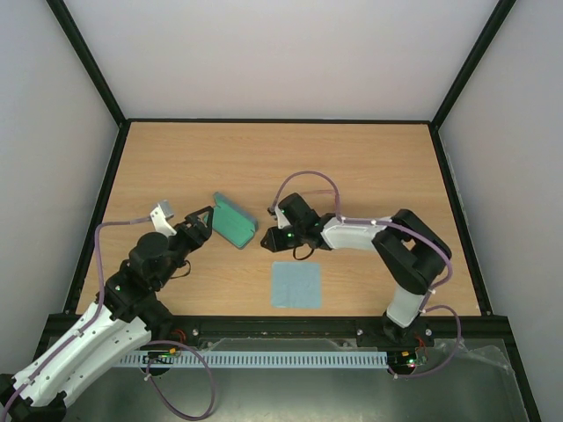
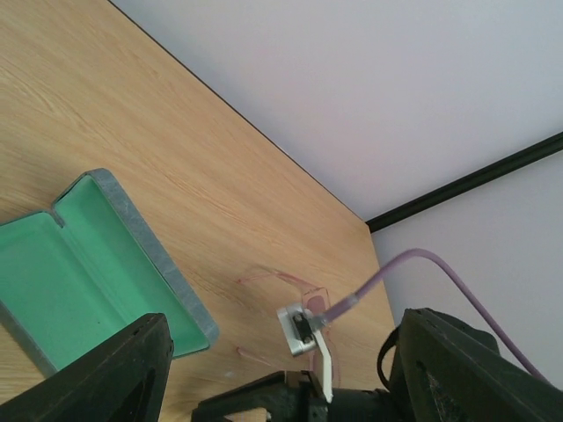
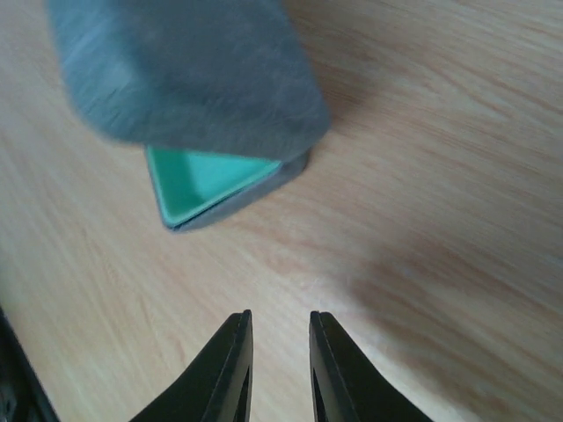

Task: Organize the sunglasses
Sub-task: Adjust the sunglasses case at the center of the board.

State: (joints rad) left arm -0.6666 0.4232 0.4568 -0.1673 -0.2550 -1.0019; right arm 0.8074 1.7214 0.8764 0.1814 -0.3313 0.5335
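Note:
The sunglasses (image 2: 310, 294), thin and pinkish-red, lie on the wood in the left wrist view, partly behind the right arm's silver mount (image 2: 297, 330). In the top view the right wrist partly hides them. The grey-blue case (image 1: 234, 221) lies open with its green inside showing (image 2: 79, 268). My left gripper (image 1: 204, 215) is wide open and empty, just left of the case. My right gripper (image 1: 266, 239) sits just right of the case. Its fingers (image 3: 236, 360) stand a narrow gap apart with nothing between them, and the case (image 3: 189, 79) is just ahead.
A flat square blue-grey cloth (image 1: 296, 284) lies on the table near the front, right of centre. A purple cable (image 1: 308, 176) loops above the right wrist. Black frame rails (image 1: 277, 120) border the table.

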